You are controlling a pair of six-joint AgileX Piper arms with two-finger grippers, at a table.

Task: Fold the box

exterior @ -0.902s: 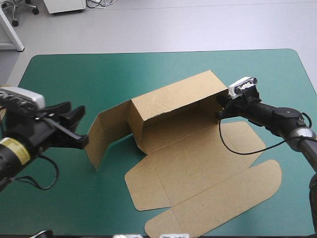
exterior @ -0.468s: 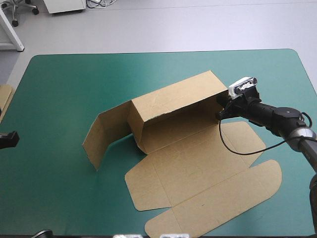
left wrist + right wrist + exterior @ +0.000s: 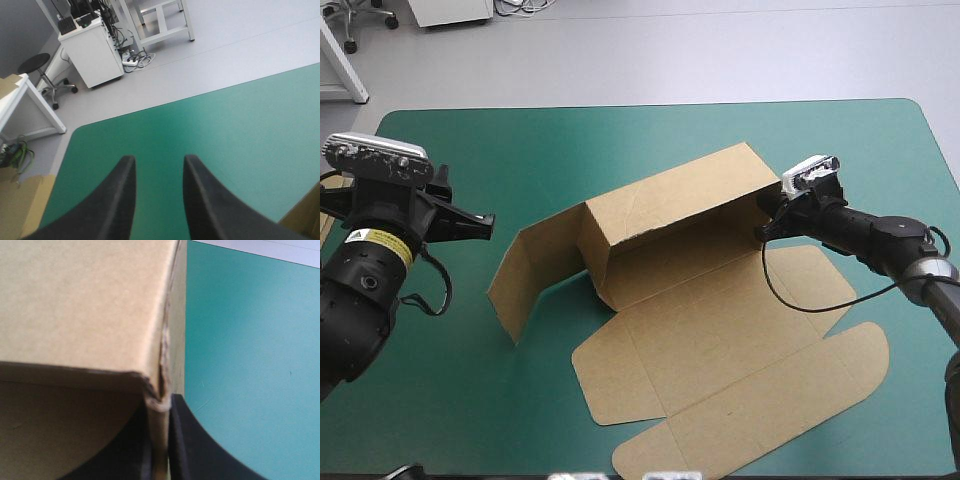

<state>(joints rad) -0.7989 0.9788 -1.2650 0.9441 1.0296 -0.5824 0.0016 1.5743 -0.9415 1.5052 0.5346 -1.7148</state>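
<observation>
Left gripper (image 3: pixel 159 160) black, fin-shaped; left arm (image 3: pixel 355 300) black, rounded, yellow label (image 3: pixel 375 243); right arm (image 3: pixel 875 232) black, grey band (image 3: pixel 926 270).

A lab: ahead of the left fingers (image 3: pixel 120 200), past the teal-green surface (image 3: pixel 225 130), stand a cabled white cabinet (image 3: pixel 92 50), power strip (image 3: pixel 131 60) and wheeled stool (image 3: pixel 34 63).

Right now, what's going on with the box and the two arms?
The right gripper is shut on the box, pinching the right end of its raised back wall. The rest of the board lies flat toward the near edge, and its left flap stands upright. The left gripper is open and empty, over bare teal-green cover left of that flap.
</observation>
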